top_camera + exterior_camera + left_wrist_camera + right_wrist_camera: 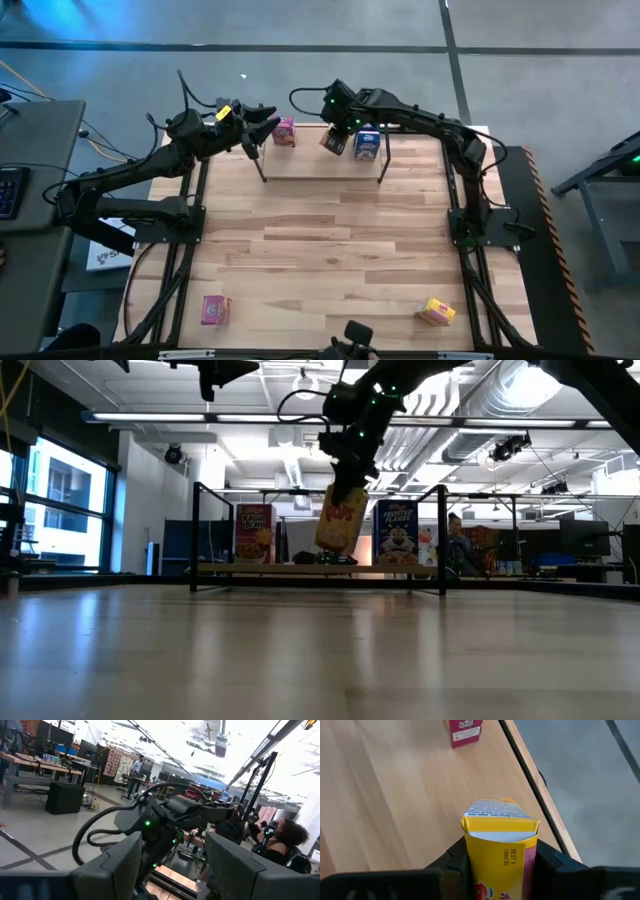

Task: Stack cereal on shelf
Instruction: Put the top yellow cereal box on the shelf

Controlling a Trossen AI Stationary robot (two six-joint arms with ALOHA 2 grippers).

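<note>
Pale planked wood tabletop (330, 250) spreads below my right gripper (501, 870), whose dark fingers clamp a glossy yellow cardboard cereal box (501, 847). A magenta box (465, 731) stands ahead on the shelf (320, 165); my left gripper (262, 122) hangs open.

One camera hangs well above and looks straight down on the whole bench (330, 240), with the shelf (322, 170) at its far edge. A second sits at bench-top height and faces level across the planks to that same shelf (320, 569) and the room behind it. The left wrist camera looks out from up high across at the other arm (170, 820) and the room, while the right wrist camera looks down close on the yellow box (501, 851), the same box (340, 518) the level camera sees.
</note>
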